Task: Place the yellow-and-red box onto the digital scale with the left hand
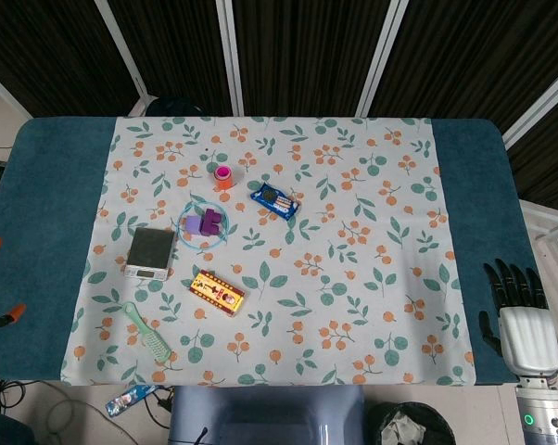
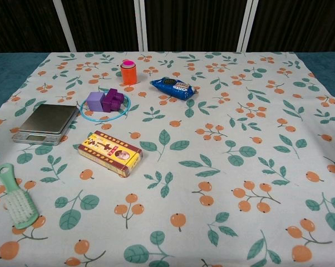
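Observation:
The yellow-and-red box [image 1: 217, 293] [image 2: 109, 153] lies flat on the flowered cloth, just right of and nearer than the digital scale [image 1: 151, 253] [image 2: 47, 123], whose steel plate is bare. My right hand [image 1: 518, 306] shows only in the head view, at the table's right edge over the teal cover, fingers straight and apart, holding nothing. My left hand shows at the left edge of the head view.
A blue ring with purple blocks [image 1: 203, 223] [image 2: 105, 102] lies behind the scale. An orange bottle with a pink cap [image 1: 223, 176] [image 2: 128, 72] and a blue snack packet [image 1: 274, 199] [image 2: 175, 88] sit further back. A green brush [image 1: 146, 332] [image 2: 15, 195] lies at the near left.

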You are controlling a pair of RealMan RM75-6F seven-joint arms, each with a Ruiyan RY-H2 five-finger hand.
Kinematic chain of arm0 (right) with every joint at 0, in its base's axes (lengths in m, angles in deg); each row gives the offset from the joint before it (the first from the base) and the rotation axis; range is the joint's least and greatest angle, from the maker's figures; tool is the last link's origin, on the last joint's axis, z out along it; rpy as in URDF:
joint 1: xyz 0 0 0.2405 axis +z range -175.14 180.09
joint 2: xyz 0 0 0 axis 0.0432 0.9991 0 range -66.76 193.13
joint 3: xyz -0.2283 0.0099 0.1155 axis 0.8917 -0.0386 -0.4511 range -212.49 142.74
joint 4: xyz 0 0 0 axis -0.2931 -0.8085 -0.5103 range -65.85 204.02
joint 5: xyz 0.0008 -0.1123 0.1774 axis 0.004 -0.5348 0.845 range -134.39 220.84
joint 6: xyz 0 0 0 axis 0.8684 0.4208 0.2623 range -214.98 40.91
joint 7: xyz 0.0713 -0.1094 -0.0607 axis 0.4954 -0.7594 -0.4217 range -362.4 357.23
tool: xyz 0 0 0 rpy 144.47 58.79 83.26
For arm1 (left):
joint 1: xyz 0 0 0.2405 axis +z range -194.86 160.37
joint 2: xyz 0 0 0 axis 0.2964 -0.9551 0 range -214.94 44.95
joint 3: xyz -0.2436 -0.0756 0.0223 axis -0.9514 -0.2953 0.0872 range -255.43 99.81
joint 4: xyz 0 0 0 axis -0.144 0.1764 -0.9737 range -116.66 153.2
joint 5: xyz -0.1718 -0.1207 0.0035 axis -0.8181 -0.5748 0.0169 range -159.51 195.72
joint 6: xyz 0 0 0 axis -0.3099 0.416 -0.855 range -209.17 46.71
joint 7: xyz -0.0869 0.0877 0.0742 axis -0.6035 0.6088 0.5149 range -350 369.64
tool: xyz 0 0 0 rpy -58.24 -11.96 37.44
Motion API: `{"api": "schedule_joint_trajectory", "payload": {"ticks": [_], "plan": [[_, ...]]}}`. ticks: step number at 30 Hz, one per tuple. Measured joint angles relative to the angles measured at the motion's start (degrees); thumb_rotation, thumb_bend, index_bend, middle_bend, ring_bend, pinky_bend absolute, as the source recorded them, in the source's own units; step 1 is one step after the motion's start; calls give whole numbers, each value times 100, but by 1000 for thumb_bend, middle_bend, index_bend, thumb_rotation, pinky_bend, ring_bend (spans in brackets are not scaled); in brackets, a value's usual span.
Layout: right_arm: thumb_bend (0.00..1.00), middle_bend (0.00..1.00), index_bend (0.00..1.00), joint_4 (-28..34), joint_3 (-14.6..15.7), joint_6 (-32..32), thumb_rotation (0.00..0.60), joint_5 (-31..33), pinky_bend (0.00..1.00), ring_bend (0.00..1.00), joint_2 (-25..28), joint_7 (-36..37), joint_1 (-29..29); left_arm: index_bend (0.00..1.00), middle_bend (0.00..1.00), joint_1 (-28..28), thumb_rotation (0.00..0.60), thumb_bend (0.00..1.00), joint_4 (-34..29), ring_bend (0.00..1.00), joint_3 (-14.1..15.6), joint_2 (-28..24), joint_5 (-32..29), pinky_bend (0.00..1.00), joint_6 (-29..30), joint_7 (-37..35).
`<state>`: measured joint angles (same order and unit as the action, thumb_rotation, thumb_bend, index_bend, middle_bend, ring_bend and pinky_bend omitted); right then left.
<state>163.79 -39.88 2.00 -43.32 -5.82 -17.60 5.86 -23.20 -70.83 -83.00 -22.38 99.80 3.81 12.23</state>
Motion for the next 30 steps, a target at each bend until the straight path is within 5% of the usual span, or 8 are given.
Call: {"api": "schedule_joint_trajectory", "payload": {"ticks": [24,28,30], "plan": [[550,67,34,24,-22,19,600,34,25,58,10,13,-12,0,0,3,600,34,-1,0,26,11,84,70,37,19],[551,67,34,28,-18,18,600,29,26,58,17,26,-15,0,59,-4,600,77,-2,77,47,21,160,199,55,19],[550,67,34,33,-18,19,600,31,26,58,18,24,-17,0,171,-14,600,113,10,200,53,24,234,327,77,-42]]}}
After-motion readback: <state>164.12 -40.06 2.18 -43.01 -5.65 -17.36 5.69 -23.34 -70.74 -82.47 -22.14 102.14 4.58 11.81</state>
